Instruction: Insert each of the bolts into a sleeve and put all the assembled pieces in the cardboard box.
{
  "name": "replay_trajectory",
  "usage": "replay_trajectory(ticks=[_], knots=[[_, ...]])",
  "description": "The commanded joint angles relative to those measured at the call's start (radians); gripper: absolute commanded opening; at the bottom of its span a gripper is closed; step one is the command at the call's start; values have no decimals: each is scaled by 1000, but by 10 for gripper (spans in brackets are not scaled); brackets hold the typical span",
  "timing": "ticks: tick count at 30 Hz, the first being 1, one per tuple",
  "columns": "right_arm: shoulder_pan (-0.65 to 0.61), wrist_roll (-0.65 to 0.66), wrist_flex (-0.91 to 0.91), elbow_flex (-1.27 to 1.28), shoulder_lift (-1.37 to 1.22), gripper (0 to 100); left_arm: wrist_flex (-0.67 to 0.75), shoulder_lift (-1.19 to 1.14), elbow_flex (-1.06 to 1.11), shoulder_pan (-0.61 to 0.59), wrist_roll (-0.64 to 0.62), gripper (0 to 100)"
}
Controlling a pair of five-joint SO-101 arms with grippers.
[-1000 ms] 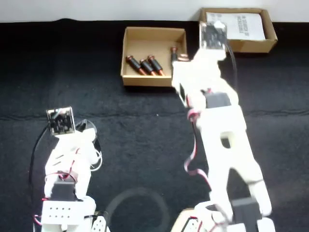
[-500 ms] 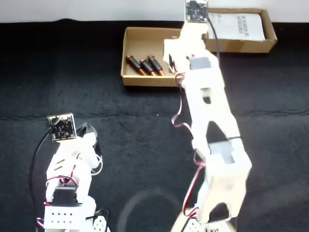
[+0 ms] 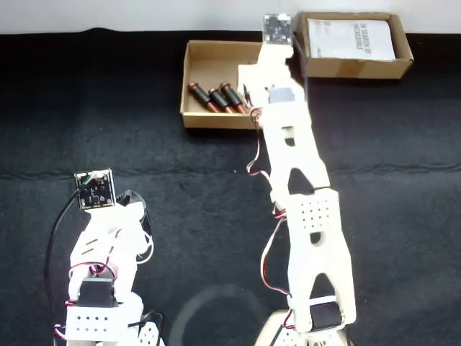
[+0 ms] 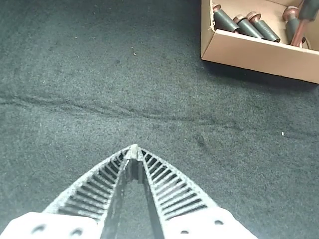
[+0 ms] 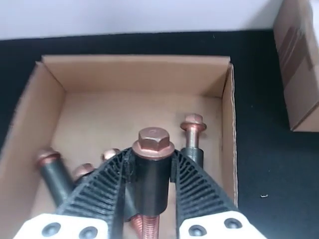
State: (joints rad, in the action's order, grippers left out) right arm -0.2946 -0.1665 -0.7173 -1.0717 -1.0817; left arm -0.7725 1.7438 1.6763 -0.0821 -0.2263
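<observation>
Black felt covers the desk [image 3: 144, 151], with a pale wall behind it. At the far side, the right end effector [image 5: 152, 162] hangs inside the cardboard box [image 5: 134, 60]. It is clamped around a dark sleeve [image 5: 149, 184] with a copper bolt [image 5: 153, 142] through it, head up and thread poking out below. Just beyond its fingertips a second assembled piece [image 5: 192, 144] lies near the box wall. Off to its other side, three more pieces [image 3: 216, 97] lie side by side on the box floor.

Four pieces look delivered, and the fifth is in the box but not yet let go. Releasing it seems to be the step in hand.

The left end effector [image 4: 133, 152] is closed on nothing, over bare felt with the box well ahead of it. A second box [image 3: 353, 68] holding a paper sits just beside the right end effector.
</observation>
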Motion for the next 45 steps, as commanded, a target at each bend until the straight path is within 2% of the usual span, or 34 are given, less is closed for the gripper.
replay_trajectory(ticks=[1,4,6,9,14,21,27,29,38,45], knots=[[18,15,2,-139,-38,12,-2,-4,24,-10,6,17],[10,130,4,-177,-93,29,-2,-4,24,-10,6,17],[-1,232,-4,-186,-117,97,-3,-4,24,-10,6,17],[-4,250,-44,-189,-128,186,-3,-4,24,-10,6,17],[-4,252,-163,-312,-130,202,-3,-4,24,-10,6,17],[-15,252,-550,-722,-122,202,2,-5,24,-10,8,17],[-15,249,-926,-704,85,202,8,-44,25,-10,8,17],[-18,247,-1033,-704,145,202,57,-84,27,-10,8,17],[28,245,-1050,-694,441,202,230,-274,27,-10,8,17],[39,245,-1050,-688,722,202,288,-337,27,-10,8,17]])
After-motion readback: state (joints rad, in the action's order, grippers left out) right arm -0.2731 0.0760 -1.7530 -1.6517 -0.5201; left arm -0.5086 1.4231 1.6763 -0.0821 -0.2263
